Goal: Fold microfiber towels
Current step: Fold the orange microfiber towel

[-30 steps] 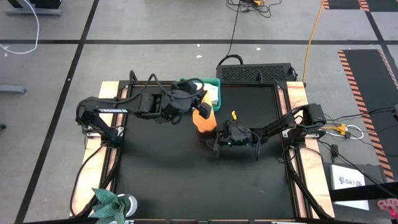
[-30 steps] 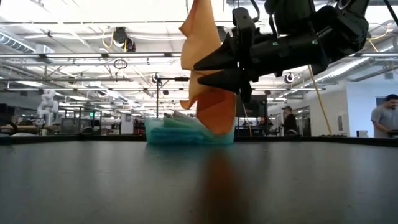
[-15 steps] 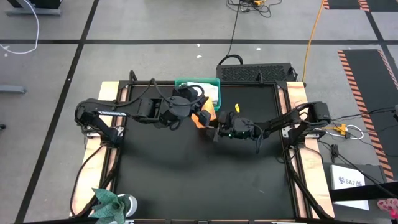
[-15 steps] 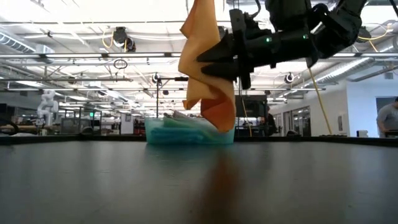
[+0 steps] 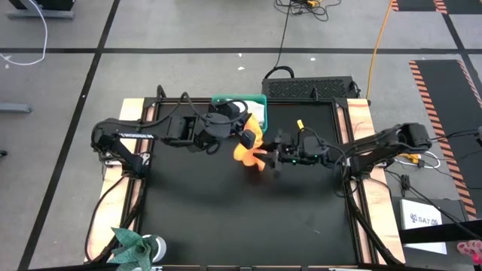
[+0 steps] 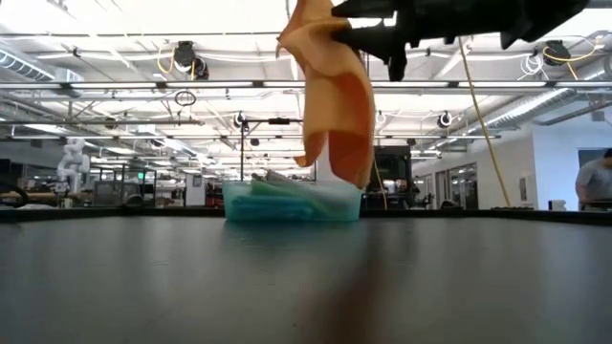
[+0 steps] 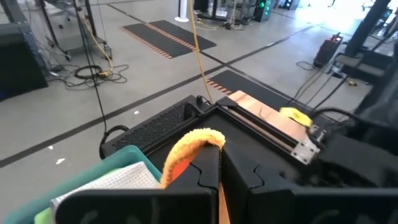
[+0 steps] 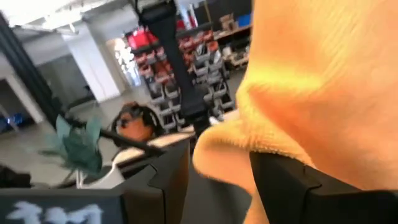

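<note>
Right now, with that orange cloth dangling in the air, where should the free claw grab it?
Probably a lower hanging corner of the orange towel. The left gripper pinches its top, so it droops in folds; the open right gripper, beside it on the right, could come in sideways.

The left gripper [image 7: 219, 180] pinches the orange-yellow towel [image 7: 186, 149] above the teal bin [image 7: 118, 163] holding folded cloths [image 7: 106, 185].

One orange-yellow towel [image 5: 250, 148] hangs in the air just in front of the teal bin [image 5: 238, 100], over the one black table [image 5: 226, 218]. Two arms reach toward it. Inside the bin lie perhaps two or three more folded towels [image 7: 115, 183]; the stack is too hidden to count surely.
</note>
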